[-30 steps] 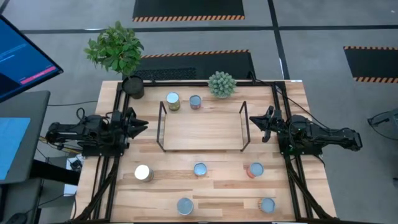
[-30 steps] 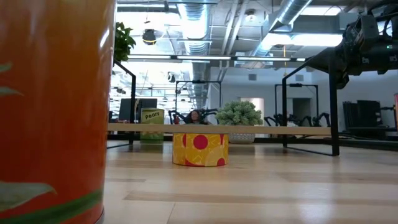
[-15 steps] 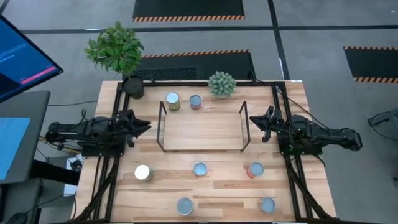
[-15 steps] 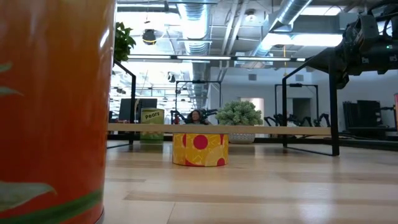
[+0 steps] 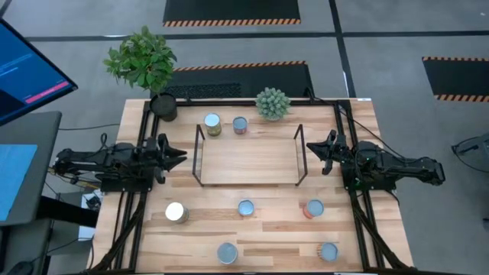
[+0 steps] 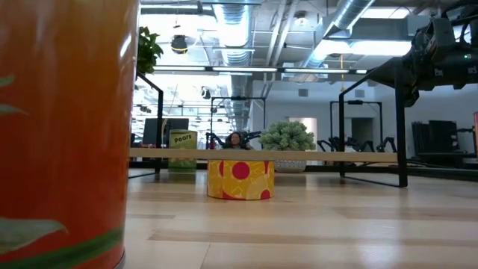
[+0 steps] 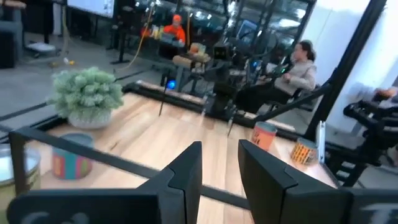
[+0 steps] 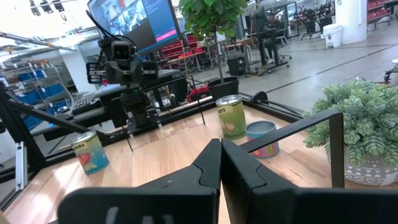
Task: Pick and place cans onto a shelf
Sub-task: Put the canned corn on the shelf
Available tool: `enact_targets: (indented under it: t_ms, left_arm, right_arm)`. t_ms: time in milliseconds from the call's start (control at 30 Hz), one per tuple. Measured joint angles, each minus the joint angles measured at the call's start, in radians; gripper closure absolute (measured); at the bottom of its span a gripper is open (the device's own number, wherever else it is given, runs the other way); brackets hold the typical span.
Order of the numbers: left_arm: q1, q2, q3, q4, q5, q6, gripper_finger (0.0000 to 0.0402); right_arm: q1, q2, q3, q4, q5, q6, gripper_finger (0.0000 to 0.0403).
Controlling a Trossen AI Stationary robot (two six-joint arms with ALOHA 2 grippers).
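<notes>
Overhead, 7 round tins (image 5: pixel 245 207) ring the bare light-wood shelf (image 5: pixel 248 160).

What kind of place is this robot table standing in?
Probably an open robotics lab or workshop: exposed silver ceiling ducts, further black metal-framed robot stations behind the table, and a seated person at a bench.
</notes>
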Motion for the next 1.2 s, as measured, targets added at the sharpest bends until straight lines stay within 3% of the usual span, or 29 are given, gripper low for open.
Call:
enact_targets:
  t_ms: [167, 233, 400, 700, 933, 1200]
  left_arm:
    - [0.0, -0.022, -0.16, 0.273, -0.028, -0.035, 0.0308]
    - [0.0, -0.033, -0.159, 0.321, -0.062, -0.021, 0.0308]
    - [0.0, -0.049, -0.147, 0.288, -0.051, 0.047, 0.0308]
    - [0.0, -0.059, -0.147, 0.241, -0.041, 0.04, 0.0308]
    - [0.0, -0.059, -0.166, 0.258, -0.041, -0.061, 0.0308]
    - [0.0, -0.059, -0.167, 0.282, -0.037, -0.059, 0.0308]
  right_arm:
    - [0.0, 0.0, 0.0, 0.0, 0.0, 0.0, 0.0369]
    - [0.0, 0.0, 0.0, -0.001, 0.0, 0.002, 0.0369]
    - [0.0, 0.0, 0.0, -0.001, 0.0, 0.003, 0.0369]
    - [0.0, 0.0, 0.0, 0.0, 0.0, 0.002, 0.0369]
    - [0.0, 0.0, 0.0, 0.035, 0.001, 0.002, 0.0369]
    - [0.0, 0.0, 0.0, 0.046, 0.001, 0.002, 0.0369]
